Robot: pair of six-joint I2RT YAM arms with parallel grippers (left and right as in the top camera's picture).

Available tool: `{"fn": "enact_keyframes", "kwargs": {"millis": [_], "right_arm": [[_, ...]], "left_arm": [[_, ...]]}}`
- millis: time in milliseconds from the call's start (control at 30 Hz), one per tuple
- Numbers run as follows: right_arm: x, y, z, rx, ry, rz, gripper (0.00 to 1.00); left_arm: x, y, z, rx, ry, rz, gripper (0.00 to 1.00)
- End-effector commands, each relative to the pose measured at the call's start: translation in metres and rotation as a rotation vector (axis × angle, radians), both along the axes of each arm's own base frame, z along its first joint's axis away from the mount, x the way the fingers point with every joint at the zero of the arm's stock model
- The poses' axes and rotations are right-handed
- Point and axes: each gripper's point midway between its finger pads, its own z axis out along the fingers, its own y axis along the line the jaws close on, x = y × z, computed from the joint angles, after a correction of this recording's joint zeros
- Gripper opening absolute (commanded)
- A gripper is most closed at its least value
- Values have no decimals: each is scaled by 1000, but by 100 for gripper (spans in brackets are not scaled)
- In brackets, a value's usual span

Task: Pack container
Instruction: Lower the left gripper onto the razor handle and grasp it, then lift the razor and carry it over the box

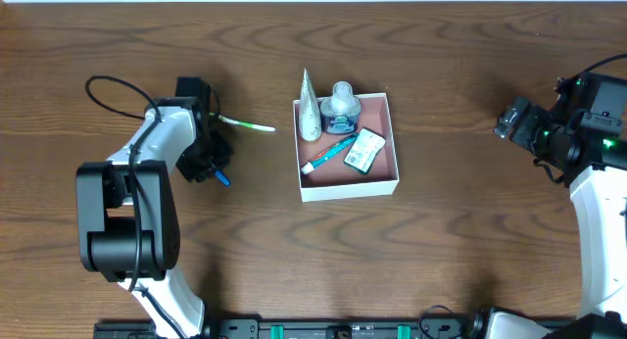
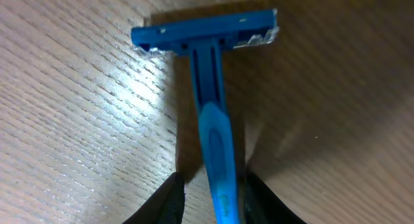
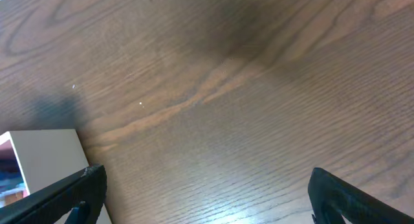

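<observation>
The container (image 1: pixel 348 190) sits mid-table (image 1: pixel 441 261), part-filled with toiletries. Left of it, the left gripper (image 2: pixel 213 193) straddles a blue razor (image 2: pixel 217 120) by the handle, ready for pickup; whether it is pinched I cannot tell. Far right of the container, the right gripper (image 3: pixel 207 191) hangs spread wide, out of the way.

A container (image 1: pixel 349 189) is seen at the middle of the table (image 1: pixel 441 261), with 4 items laid in it: a tube (image 1: pixel 310 114) against the left wall, a bottle (image 1: pixel 341 106) at the back, a pen-like item (image 1: pixel 328 155) in front, and a packet (image 1: pixel 365 150) to its right. Just left, a toothbrush (image 1: pixel 245 124) is laid; farther left, a razor (image 2: pixel 210 88) is flanked by the left gripper (image 1: pixel 214 168).
</observation>
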Motion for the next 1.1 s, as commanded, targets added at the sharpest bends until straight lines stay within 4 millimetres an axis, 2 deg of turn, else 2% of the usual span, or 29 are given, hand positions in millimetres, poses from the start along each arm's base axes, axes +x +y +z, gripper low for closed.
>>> {"fn": "enact_keyframes", "kwargs": {"millis": [0,100,367,500,633,800,933,1067], "right_arm": [[1,-4,3,0,-6,-19,99],[1,-4,3,0,-5,-19,99],[1,-4,3,0,-5,-19,99],[1,-4,3,0,-5,-19,99],[1,-4,3,0,-5,-19,99],[1,-4,3,0,-5,-19,99],[1,-4,3,-1,-5,-19,99],[1,-4,3,0,-5,-19,99]], "left_arm": [[-5,2,-8,5,24,3,19],[-4,2,-8,5,19,3,8],[-1,1,-5,1,12,-24,6],[11,-10,14,-64,-26,-142,6],[29,-21,59,-110,-129,-266,6],[43,-40,137,-127,-318,-412,6],[41,-67,194,-94,-505,-565,6],[26,-110,247,-60,-689,-807,5]]}}
